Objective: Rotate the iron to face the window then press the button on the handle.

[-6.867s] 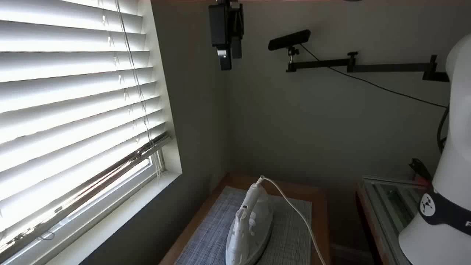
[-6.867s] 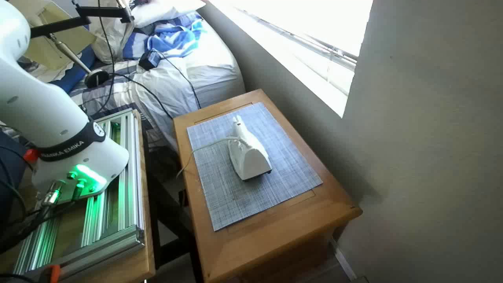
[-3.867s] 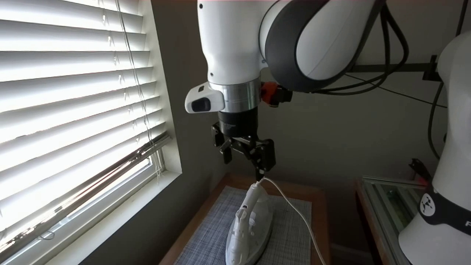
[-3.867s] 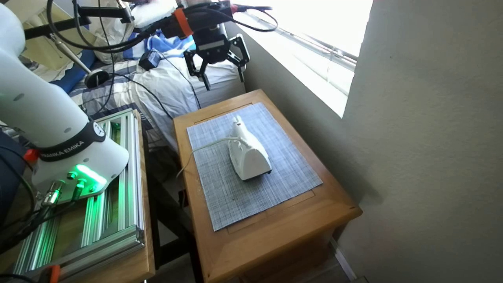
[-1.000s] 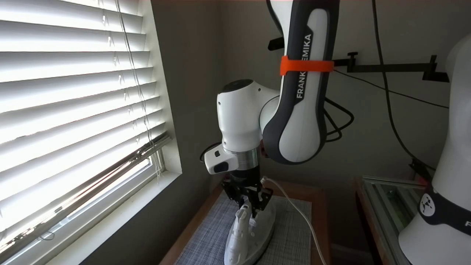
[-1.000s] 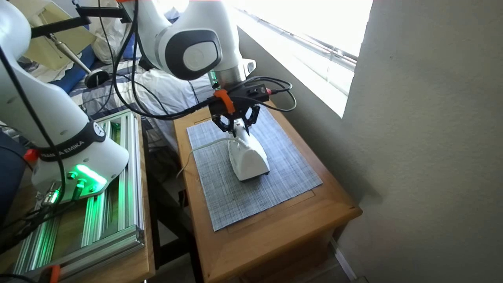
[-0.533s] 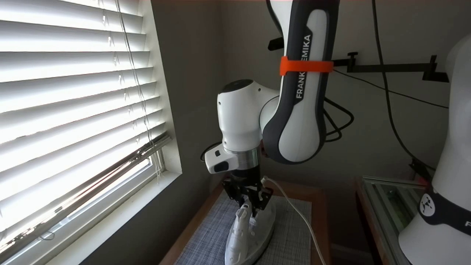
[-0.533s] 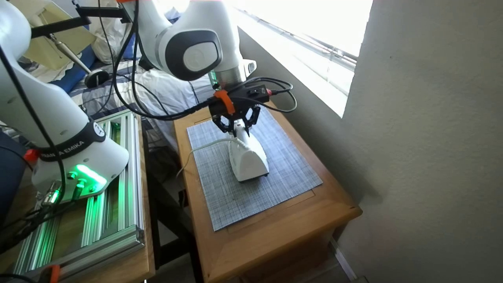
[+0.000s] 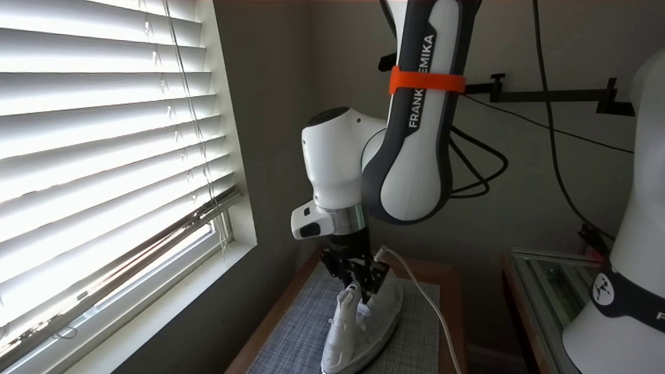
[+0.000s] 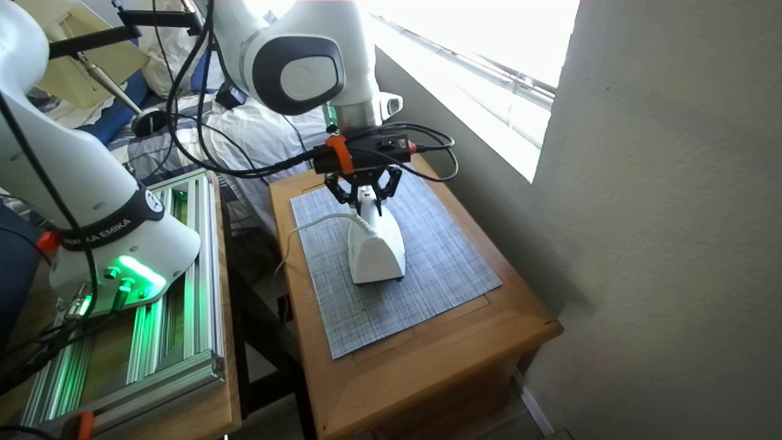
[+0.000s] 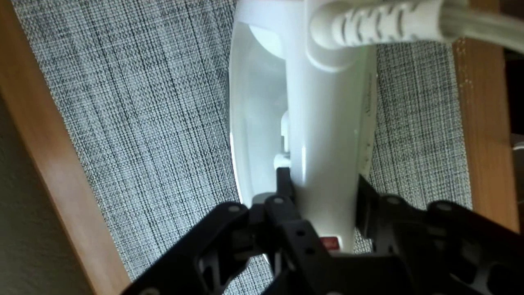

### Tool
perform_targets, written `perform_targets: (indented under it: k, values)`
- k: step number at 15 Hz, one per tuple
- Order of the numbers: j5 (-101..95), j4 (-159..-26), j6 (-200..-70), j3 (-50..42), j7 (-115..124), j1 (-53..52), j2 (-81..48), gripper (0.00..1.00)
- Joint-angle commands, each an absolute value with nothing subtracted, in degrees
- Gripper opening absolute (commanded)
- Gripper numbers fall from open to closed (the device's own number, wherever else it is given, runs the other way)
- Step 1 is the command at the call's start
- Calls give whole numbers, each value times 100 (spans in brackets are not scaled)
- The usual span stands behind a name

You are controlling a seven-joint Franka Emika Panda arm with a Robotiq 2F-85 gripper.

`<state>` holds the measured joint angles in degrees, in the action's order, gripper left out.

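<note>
My pincer [image 11: 323, 186] is hugging the handle [image 11: 327, 123] from both sides, closed down to about its thickness. The iron [image 10: 376, 256] is sitting sole-down on the placemat [image 10: 440, 263], pointing more along the window [image 9: 104, 135] than at it. Pretty sure I'm on the rotate step; next I'm needing a swing windowward, then letting go for the button, which I'm not clearly spotting.

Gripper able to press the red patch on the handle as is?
Probably not: in the wrist view the gripper holds the handle between its fingers, and neither tip lies over the red patch. It'd likely need to release first.
</note>
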<state>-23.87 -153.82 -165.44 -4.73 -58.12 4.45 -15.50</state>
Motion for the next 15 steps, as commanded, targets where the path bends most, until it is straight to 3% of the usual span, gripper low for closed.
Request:
perform_targets:
  k: [1,15]
  values:
    - [-1763,-15421,-16045,-225,-5505,597,-989,11]
    - [-1141,-15521,-16088,-207,-2409,467,-807,11]
